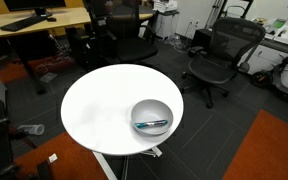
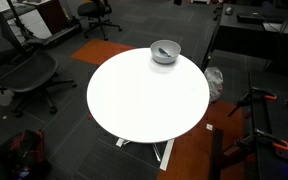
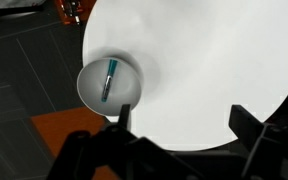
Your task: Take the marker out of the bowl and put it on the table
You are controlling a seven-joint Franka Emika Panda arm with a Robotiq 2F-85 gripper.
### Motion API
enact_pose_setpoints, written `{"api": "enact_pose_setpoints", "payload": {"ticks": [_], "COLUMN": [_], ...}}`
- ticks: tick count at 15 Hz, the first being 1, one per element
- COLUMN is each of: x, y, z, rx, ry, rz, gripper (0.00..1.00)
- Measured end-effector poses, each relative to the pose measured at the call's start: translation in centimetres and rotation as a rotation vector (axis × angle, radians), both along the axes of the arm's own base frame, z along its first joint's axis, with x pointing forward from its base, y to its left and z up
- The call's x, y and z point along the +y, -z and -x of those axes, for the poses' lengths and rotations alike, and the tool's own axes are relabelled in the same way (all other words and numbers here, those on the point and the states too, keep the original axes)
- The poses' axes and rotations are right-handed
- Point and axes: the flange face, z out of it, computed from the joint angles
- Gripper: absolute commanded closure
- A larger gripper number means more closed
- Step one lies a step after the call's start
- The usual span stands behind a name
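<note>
The silver-grey bowl stands near the edge of the round white table; both also show in an exterior view, the bowl at the far edge of the table. The blue-teal marker lies inside the bowl. In the wrist view the marker lies across the bowl at the left edge of the table. My gripper is open and empty, high above the table, right of the bowl. It shows in only one of the exterior views.
Black office chairs stand around the table. Wooden desks are at the back. Orange carpet patches lie on the dark floor. A tripod stand is beside the table.
</note>
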Motion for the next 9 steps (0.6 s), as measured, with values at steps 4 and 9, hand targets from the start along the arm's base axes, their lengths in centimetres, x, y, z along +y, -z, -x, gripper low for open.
{"api": "enact_pose_setpoints", "payload": {"ticks": [4, 9], "x": [-4.0, -7.9], "y": [1.8, 5.5], "z": [-1.0, -2.2], "rx": [-0.026, -0.061], "ry": [0.132, 0.262], "rz": [0.018, 0.064], "gripper": [0.0, 0.0]}}
